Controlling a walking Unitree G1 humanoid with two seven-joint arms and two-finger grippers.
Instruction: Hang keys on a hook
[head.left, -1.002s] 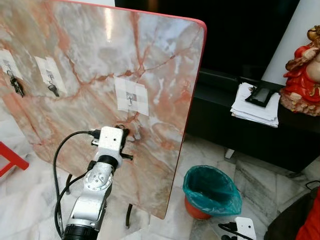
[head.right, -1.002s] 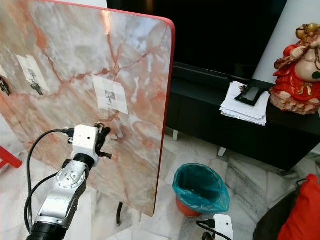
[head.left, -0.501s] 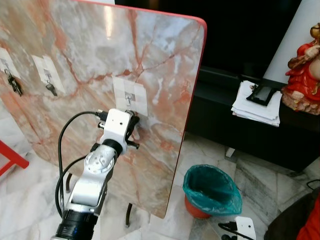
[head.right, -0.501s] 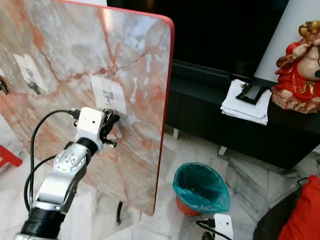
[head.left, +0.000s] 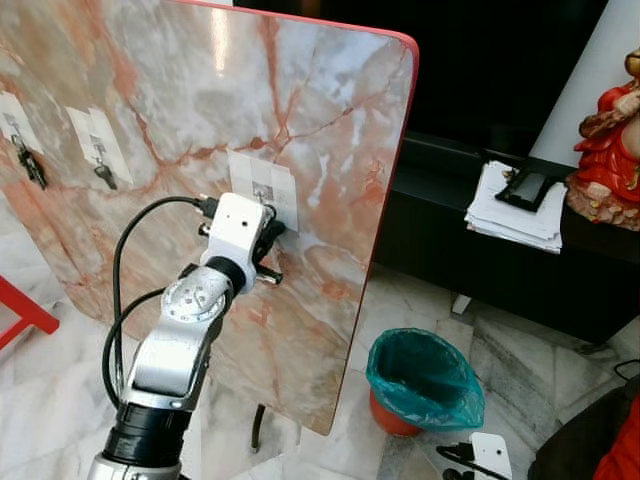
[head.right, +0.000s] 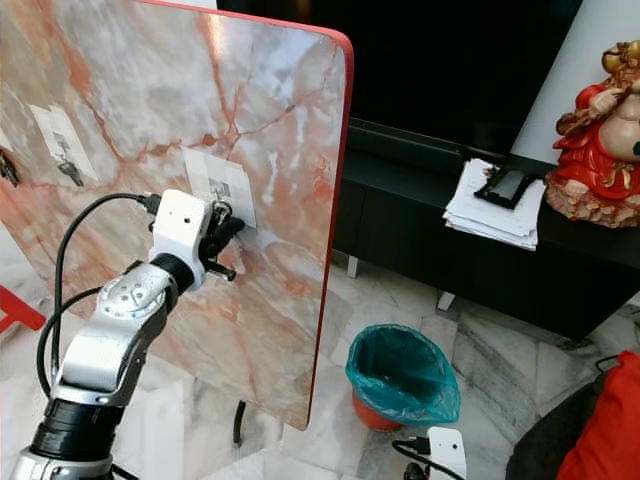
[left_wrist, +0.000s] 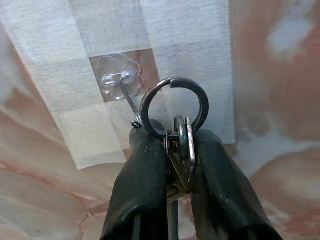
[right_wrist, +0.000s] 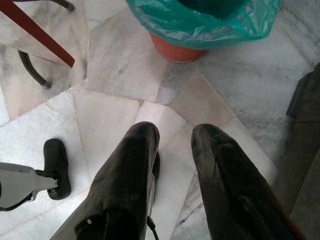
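My left gripper (head.left: 270, 228) is raised against the upright marble board (head.left: 330, 120) and is shut on a bunch of keys (left_wrist: 179, 150). The key ring (left_wrist: 174, 107) stands up from the fingers (left_wrist: 145, 175), right beside the thin wire tip of a clear hook (left_wrist: 122, 87) stuck on a white taped patch (head.left: 264, 188). The ring touches or nearly touches the hook's tip; I cannot tell if it is over it. Two other hooks (head.left: 100, 160) at the board's left carry keys. My right gripper (right_wrist: 172, 137) hangs low over the floor, open and empty.
A bin with a green bag (head.left: 425, 385) stands on the marble floor to the right of the board. Behind it runs a dark low cabinet (head.left: 480, 260) with stacked papers (head.left: 515, 205) and a red figurine (head.left: 610, 150). A red stool edge (head.left: 25, 315) sits at left.
My left arm has risen and moved toward the board, bringing the keys from below the taped patch up to the hook.
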